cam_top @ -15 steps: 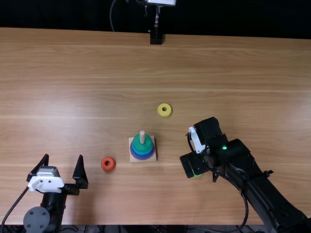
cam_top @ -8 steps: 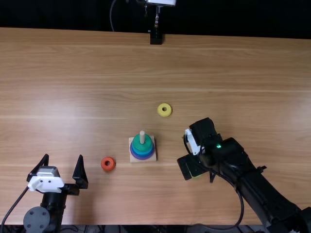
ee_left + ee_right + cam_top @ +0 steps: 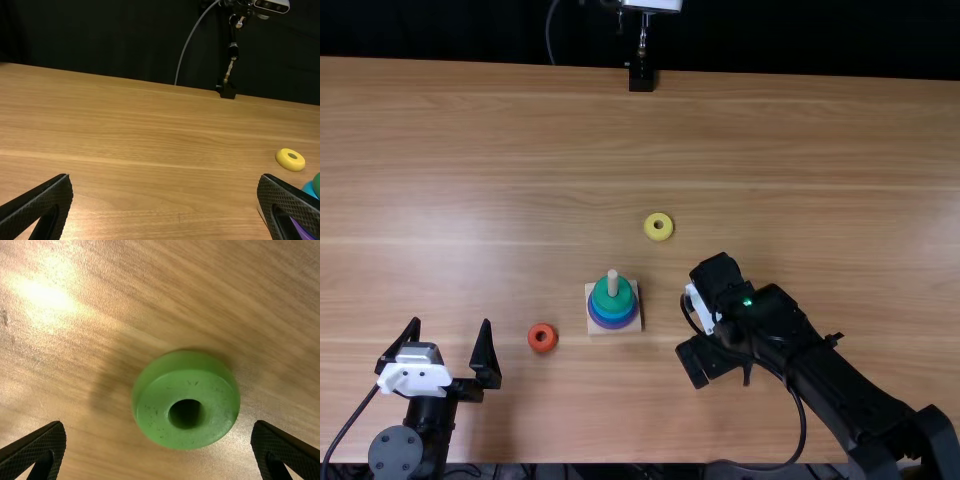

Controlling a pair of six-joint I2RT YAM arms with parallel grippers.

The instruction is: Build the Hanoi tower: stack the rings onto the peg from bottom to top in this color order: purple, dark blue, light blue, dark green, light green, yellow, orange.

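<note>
My right jaws stand apart above the light green ring point(image 3: 186, 385), flat on the worktop point(image 3: 500, 180), spread, I judge, to straddle its rim. It belongs next, since the dark green ring point(image 3: 613, 301) tops the stack on the peg point(image 3: 613, 283). My left jaws are parted, empty; the yellow ring point(image 3: 664, 235) and orange ring point(image 3: 535, 345) lie aside for later.

Beneath and far past the left fingers point(image 3: 485, 358), a light brown wooden counter point(image 3: 500, 150) with streaked grain. Well beyond those fingers, at the far edge, a camera point(image 3: 272, 6) on a thin stand point(image 3: 233, 51), near a grey cable point(image 3: 188, 42), against a black backdrop point(image 3: 100, 45).
</note>
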